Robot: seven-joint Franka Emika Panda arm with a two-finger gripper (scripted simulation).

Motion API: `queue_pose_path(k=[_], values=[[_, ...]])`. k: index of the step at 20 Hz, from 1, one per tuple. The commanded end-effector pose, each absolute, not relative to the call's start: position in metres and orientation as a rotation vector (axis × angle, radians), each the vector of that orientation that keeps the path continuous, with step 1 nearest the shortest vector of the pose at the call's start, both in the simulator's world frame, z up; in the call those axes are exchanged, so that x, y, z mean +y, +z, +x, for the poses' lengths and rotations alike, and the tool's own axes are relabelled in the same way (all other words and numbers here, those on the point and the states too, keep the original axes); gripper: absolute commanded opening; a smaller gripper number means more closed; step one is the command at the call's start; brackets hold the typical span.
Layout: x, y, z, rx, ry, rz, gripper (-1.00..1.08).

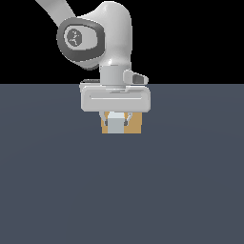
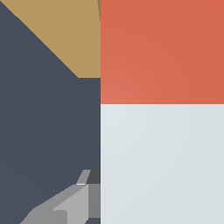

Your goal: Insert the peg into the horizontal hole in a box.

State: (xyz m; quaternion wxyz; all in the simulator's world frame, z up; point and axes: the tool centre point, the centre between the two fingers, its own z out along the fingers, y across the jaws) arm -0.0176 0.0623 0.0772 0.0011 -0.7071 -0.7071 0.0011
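Nearest the exterior camera lies a broad stretch of dark slate worktop [image 1: 119,190], bare of other items. Further back, one pale grey-white peg [image 1: 116,124] shows end-on, held level between the two fingers of the pincer [image 1: 116,121], which is clamped on it from above. In the wrist view the peg [image 2: 162,162] fills much of the picture, its pale part meeting its orange-red part along a straight line, and one grey fingertip [image 2: 65,210] sits against its pale side. Directly behind the peg in the exterior view stands one tan box [image 1: 136,125], mostly hidden by the peg and the pincer body, so its hole cannot be seen. The wrist view shows the box [image 2: 74,35] just past the orange-red end, though whether that end touches or enters it cannot be told. One white arm [image 1: 112,33] rises above.
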Motion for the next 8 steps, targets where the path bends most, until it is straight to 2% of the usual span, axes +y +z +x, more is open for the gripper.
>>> queue_pose_path(k=[1,8], values=[[0.079,0.079,-0.016,-2.222,-0.003,-2.221,-1.00],[0.098,0.080,-0.016,-2.223,-0.004,-2.222,-1.00]])
